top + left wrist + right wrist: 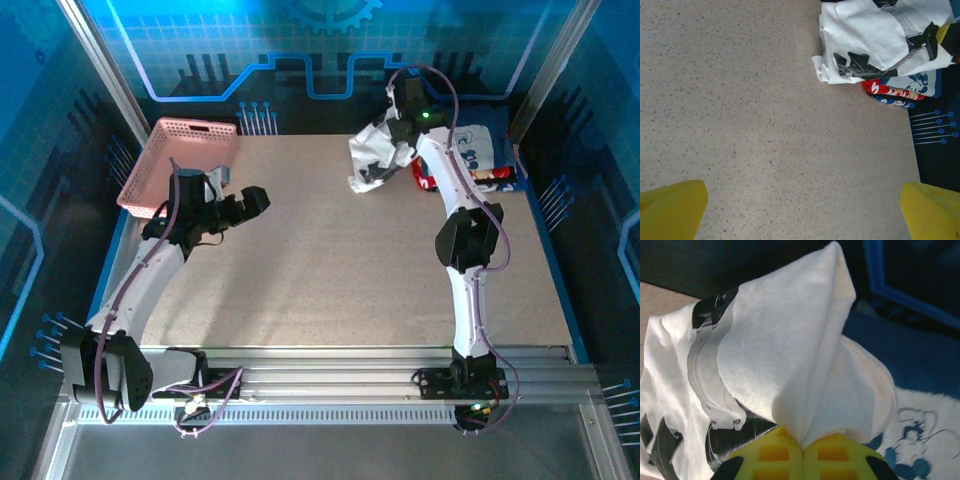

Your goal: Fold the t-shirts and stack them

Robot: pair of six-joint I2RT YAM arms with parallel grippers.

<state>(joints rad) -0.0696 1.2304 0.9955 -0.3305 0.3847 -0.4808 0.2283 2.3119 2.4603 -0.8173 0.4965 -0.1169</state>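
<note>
Right wrist view: soft white t-shirt (pixel 790 355) with black print, bunched into a limp peak, pinched in the tightly closed right gripper (pixel 802 447) above the folded navy shirt (pixel 900 350) at the table's (pixel 330 290) far right corner. Left gripper (pixel 258 199) spread wide, holding nothing, over broad bare speckled tabletop.

My enclosure, blue on every side.
A speckled beige surface (pixel 330 280) lies brightly lit before me, ringed by blue circuit-print walls (pixel 330 45), with aluminium posts (pixel 102 60) and rails (pixel 350 368) at its near edge.
</note>
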